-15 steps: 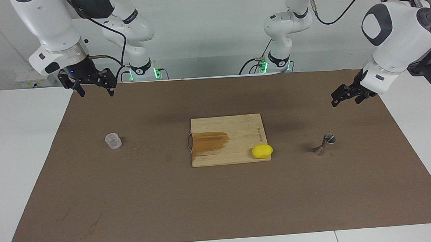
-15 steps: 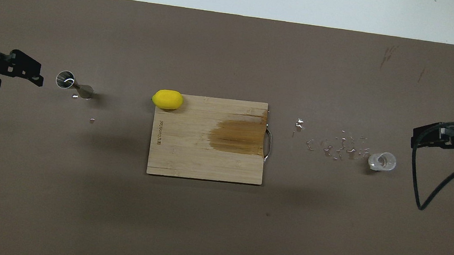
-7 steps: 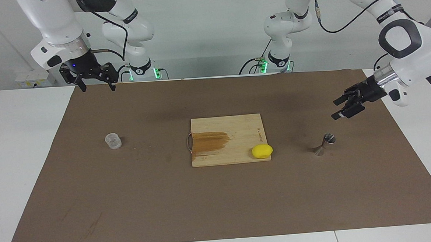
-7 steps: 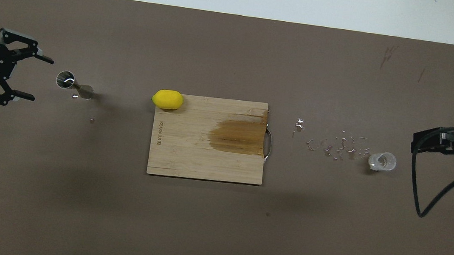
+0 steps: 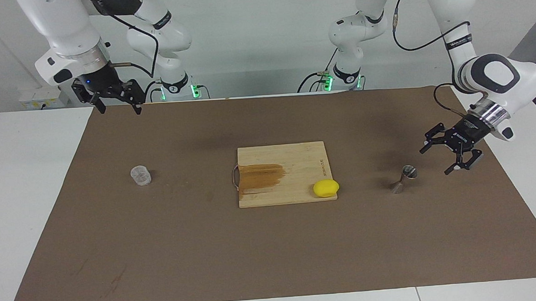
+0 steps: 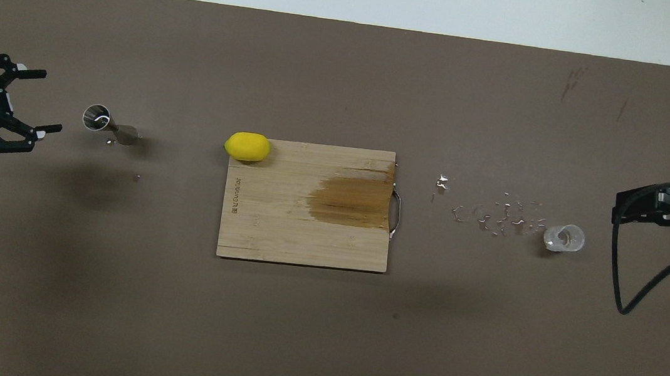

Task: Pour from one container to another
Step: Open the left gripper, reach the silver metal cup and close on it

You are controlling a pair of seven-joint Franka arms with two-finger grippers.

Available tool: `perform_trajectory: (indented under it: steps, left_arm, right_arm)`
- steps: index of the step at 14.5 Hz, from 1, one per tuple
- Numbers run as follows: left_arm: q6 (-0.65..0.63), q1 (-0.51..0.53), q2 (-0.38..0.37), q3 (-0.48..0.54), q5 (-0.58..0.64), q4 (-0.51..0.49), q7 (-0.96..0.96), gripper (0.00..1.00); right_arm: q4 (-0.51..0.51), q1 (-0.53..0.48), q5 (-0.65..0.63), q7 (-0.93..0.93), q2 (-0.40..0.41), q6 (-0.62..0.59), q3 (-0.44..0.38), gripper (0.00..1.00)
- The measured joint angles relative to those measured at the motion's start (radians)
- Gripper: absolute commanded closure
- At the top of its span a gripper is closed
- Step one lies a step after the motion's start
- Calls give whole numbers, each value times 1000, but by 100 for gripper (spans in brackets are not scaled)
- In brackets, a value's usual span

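Facing view, items on my tabletop, listed from the left arm's end to the right arm's.

1. Left pincer: mine, jaws wide apart, empty. It hangs low over the brown mat, just beside the jigger on the side toward the left arm's end, not touching it. Seen from overhead, the left pincer has its open jaws turned toward the jigger.

2. Jigger: steel, hourglass-shaped, upright on the mat, open mouth up. Overhead, the jigger has a few small droplets on the mat beside it.

3. Lemon: yellow, at the corner of the board toward the jigger and farther from the robots.

4. Board: wooden, flat in the middle of the mat, with a dark wet patch toward the cup's side and a wire handle on that edge.

5. Droplets: scattered on the mat between board and cup.

6. Cup: clear, upright on the mat toward the right arm's end, well apart from the jigger.

7. Right pincer: mine, jaws spread, empty, waiting high over the mat toward the right arm's end, well apart from the cup.
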Motion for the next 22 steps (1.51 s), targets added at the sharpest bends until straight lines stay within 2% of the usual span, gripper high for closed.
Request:
perform_trajectory:
  steps: [2, 4, 17, 22]
  left_arm:
    - [13, 0, 0, -4, -77, -63, -13, 0]
    - [13, -4, -2, -14, -105, -90, -43, 0]
    - [95, -52, 8, -25, -189, -110, -109, 0]
    - [107, -52, 14, -25, -193, -115, -109, 4]
  right_arm:
    - [0, -2, 0, 41, 0, 10, -1, 0]
    - [-1, -3, 1, 101, 0, 11, -1, 0]
    - [-6, -5, 18, 270, 0, 11, -1, 0]
    - [-6, -10, 19, 274, 0, 11, -3, 0]
